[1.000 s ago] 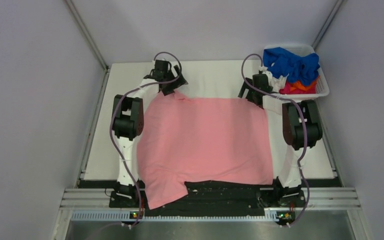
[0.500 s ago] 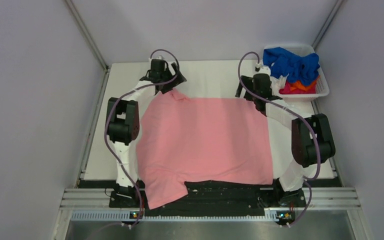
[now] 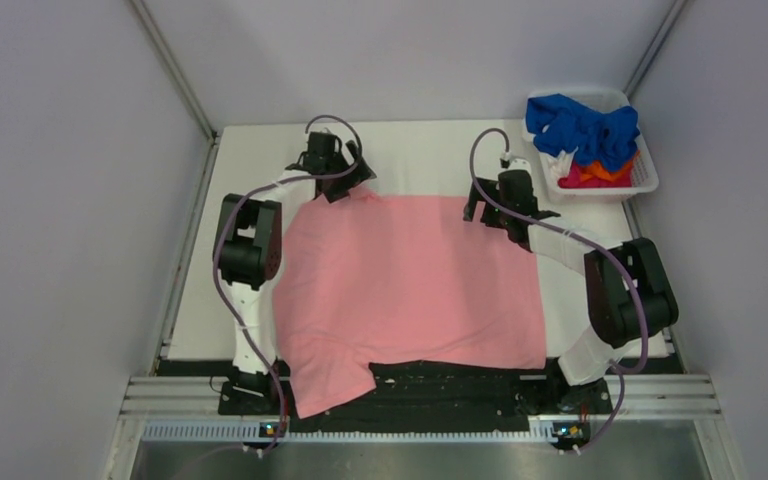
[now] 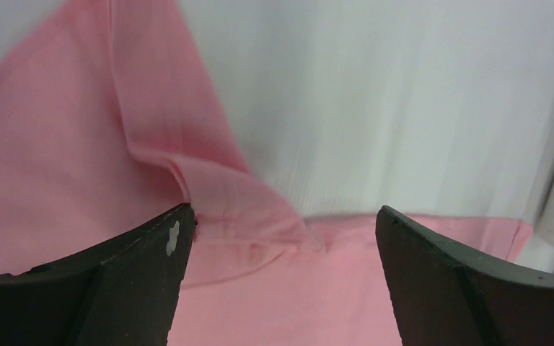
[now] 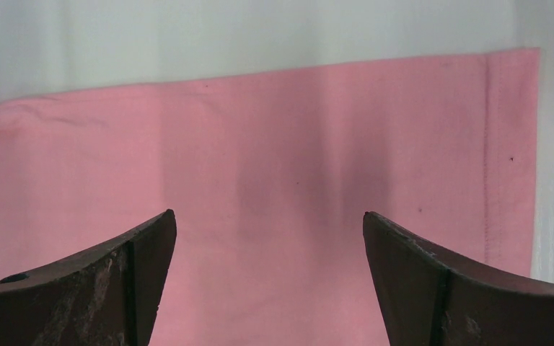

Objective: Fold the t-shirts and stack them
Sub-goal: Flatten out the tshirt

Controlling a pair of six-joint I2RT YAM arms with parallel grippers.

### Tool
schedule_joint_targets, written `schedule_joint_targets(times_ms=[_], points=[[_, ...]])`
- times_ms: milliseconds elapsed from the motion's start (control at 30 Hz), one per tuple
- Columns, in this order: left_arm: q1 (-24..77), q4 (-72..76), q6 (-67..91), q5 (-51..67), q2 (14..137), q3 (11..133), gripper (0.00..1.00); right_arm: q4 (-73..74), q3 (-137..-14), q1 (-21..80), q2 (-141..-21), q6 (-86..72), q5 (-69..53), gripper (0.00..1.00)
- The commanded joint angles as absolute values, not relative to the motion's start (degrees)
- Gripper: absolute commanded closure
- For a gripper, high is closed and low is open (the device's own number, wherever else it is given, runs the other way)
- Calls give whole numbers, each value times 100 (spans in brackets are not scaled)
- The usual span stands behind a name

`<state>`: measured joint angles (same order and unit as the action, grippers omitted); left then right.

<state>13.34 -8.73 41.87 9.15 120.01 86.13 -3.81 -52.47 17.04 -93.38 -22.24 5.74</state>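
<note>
A salmon-pink t-shirt [image 3: 410, 285] lies spread flat over the white table, its near edge hanging over the front rail. My left gripper [image 3: 338, 186] is open just above the shirt's far left corner, where the cloth is rumpled into a small fold [image 4: 216, 180]. My right gripper [image 3: 488, 212] is open above the far right corner, with flat cloth [image 5: 274, 166] between the jaws and the hemmed edge [image 5: 508, 144] to the right. Neither gripper holds anything. Royal blue [image 3: 580, 125], orange and red [image 3: 595, 175] t-shirts lie heaped in the basket.
A white plastic basket [image 3: 650, 175] stands at the table's far right corner, close behind my right arm. Grey walls enclose the table on three sides. A black and metal rail [image 3: 440, 390] runs along the near edge between the arm bases.
Both grippers have moved nearer, over the shirt's far corners. The right arm's elbow has swung out to the right. The shirt has not moved.
</note>
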Motion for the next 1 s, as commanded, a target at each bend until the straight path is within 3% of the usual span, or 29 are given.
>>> schedule_joint_targets(times_ms=[0,467,600,800,967], points=[[1345,-603,4306,742,12551,9546,1,-456,-5266,1701,-9041,-2305,669,1],[1336,-353,4618,1389,14316,12997,1,-250,-5337,1688,-8862,-2184,1188,1],[1345,-585,4123,1183,13248,11827,1,-265,-5304,1690,-8817,-2213,1118,1],[1424,-539,3636,850,11297,9057,1,-299,-5260,1705,-8858,-2292,760,1],[1571,-601,3806,978,11306,8776,1,-374,-5060,1705,-8790,-2421,821,1]])
